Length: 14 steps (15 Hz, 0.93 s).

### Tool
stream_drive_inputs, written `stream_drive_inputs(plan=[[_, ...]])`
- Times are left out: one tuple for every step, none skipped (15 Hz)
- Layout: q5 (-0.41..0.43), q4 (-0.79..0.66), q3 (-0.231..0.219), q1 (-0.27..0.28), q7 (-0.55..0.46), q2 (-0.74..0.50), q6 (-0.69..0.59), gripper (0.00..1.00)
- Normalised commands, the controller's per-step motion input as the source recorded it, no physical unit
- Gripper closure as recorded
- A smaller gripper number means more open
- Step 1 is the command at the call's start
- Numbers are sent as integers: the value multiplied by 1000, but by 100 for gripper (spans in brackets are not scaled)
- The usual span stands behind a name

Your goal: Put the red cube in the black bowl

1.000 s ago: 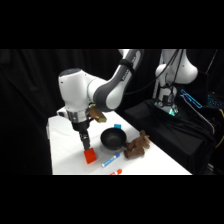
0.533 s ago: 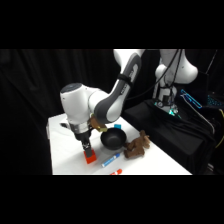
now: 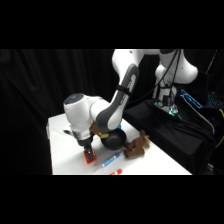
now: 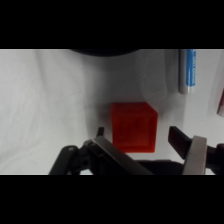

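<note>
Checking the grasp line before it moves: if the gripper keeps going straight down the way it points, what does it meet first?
The red cube. It sits between the open fingers of the gripper, so the fingers would likely pass either side of it and reach the table; depth is unclear.

Arm hides most of the black bowl (image 3: 116,141).

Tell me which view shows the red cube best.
The wrist view: the cube sits large and unblocked on the white table, between the gripper fingers. In the side view it is only a small red patch under the gripper.
</note>
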Motion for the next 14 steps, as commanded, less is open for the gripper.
stream_drive_inputs(plan=[[79,108,12,3,30,125,120,0],[68,99,4,14,37,128,135,0],[72,96,8,14,34,121,131,0],[69,92,5,18,37,113,131,0],[68,85,1,21,39,103,133,0],[72,83,4,16,34,92,126,0],[73,79,1,16,37,79,137,2],[79,71,2,13,40,64,153,26],[75,55,-2,15,39,39,172,27],[64,42,-19,26,54,20,181,30],[64,29,-21,26,50,-3,173,37],[58,22,-30,31,53,-17,168,48],[48,18,-41,38,56,-27,155,56],[41,13,-49,45,59,-37,143,64]])
